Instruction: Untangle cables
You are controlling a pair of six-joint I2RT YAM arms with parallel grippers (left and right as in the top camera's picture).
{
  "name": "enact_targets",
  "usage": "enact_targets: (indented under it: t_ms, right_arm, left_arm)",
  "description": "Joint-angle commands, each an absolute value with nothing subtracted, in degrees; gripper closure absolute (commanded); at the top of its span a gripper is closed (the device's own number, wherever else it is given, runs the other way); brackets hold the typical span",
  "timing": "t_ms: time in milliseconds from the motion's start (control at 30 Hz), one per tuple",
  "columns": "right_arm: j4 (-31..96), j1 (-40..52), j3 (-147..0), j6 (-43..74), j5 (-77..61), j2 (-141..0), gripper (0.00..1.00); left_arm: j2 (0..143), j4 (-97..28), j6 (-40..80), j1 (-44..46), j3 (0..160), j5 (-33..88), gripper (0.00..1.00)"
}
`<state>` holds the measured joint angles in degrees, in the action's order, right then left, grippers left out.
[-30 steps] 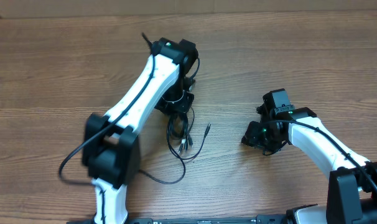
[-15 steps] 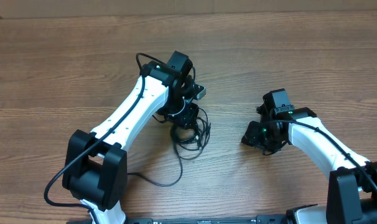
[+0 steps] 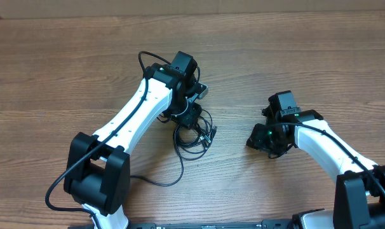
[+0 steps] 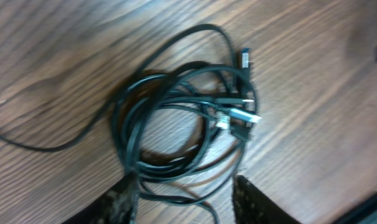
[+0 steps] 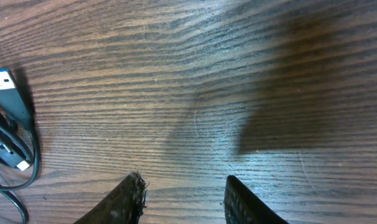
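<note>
The cables (image 3: 195,132) lie as one tangled coil of thin black cords on the wooden table, and one loose tail (image 3: 161,181) trails toward the front. In the left wrist view the coil (image 4: 176,118) shows several plugs (image 4: 241,118) bunched at its right side. My left gripper (image 3: 190,116) hangs over the coil's near edge. It (image 4: 183,186) is open, and a few strands lie on the wood between its fingers. My right gripper (image 3: 258,136) is open over bare wood to the right of the coil. Nothing sits between its fingers (image 5: 182,180).
A USB plug (image 5: 5,84) and a few strands of the coil show at the left edge of the right wrist view. The wooden table (image 3: 319,57) spreads around both arms. The left arm's own thicker black cable (image 3: 59,184) loops near its base.
My left arm has swung and turned at the wrist, and its gripper has opened and let go of the bundle, which now lies spread on the table. The right arm has not moved.
</note>
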<state>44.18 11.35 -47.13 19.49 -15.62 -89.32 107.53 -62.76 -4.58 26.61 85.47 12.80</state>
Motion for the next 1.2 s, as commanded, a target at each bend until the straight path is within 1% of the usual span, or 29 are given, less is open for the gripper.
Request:
enact_targets:
  t_ms: [0, 200, 367, 500, 533, 567, 667, 800, 900, 967, 1000, 1033, 1167]
  right_arm:
    - [43.81, 11.51, -46.81, 19.75, -15.03, -89.56, 0.6]
    - [43.77, 11.51, -46.81, 19.75, -15.03, -89.56, 0.59]
    - [43.64, 11.53, -46.81, 19.75, -15.03, -89.56, 0.6]
    - [43.64, 11.53, -46.81, 19.75, -15.03, -89.56, 0.59]
    - [43.64, 11.51, -46.81, 19.75, -15.03, -89.56, 0.59]
    - [43.64, 11.51, -46.81, 19.75, -15.03, -89.56, 0.59]
    - [43.64, 11.51, -46.81, 19.75, -15.03, -89.56, 0.59]
    - [43.66, 11.51, -46.81, 19.75, -15.03, -89.56, 0.59]
    - [43.64, 11.51, -46.81, 19.75, -15.05, -89.56, 0.56]
    - [43.62, 11.53, -46.81, 19.75, -15.05, -89.56, 0.56]
    - [43.64, 11.53, -46.81, 19.75, -15.05, -89.56, 0.56]
    - [43.64, 11.51, -46.81, 19.75, -15.05, -89.56, 0.56]
    - [43.64, 11.53, -46.81, 19.75, -15.05, -89.56, 0.56]
  left_arm:
    - [108.01, -62.7, -2.13, 26.55, 85.1, 8.36, 0.49]
    - [108.01, -58.67, -2.13, 26.55, 80.53, 7.05, 0.47]
    - [108.12, -52.36, -2.13, 26.55, 75.13, 7.05, 0.44]
    - [108.12, -47.0, -2.15, 26.55, 71.61, 7.05, 0.44]
    - [108.12, -46.06, -2.15, 26.55, 71.05, 7.03, 0.45]
    - [108.12, -45.45, -2.13, 26.55, 70.67, 7.05, 0.51]
    - [108.09, -45.15, -2.09, 26.55, 70.83, 7.11, 0.96]
    - [108.05, -47.55, -1.21, 26.52, 74.08, 7.53, 0.96]
    - [107.87, -53.78, -1.69, 26.02, 81.54, 12.21, 0.96]
    - [107.87, -57.41, -5.91, 25.61, 86.43, 18.04, 0.96]
    - [107.87, -60.51, -10.22, 25.32, 90.56, 23.86, 0.96]
    - [107.87, -62.3, -12.05, 25.21, 93.06, 26.39, 0.96]
    - [107.87, -68.14, -12.93, 25.06, 102.02, 28.62, 0.96]
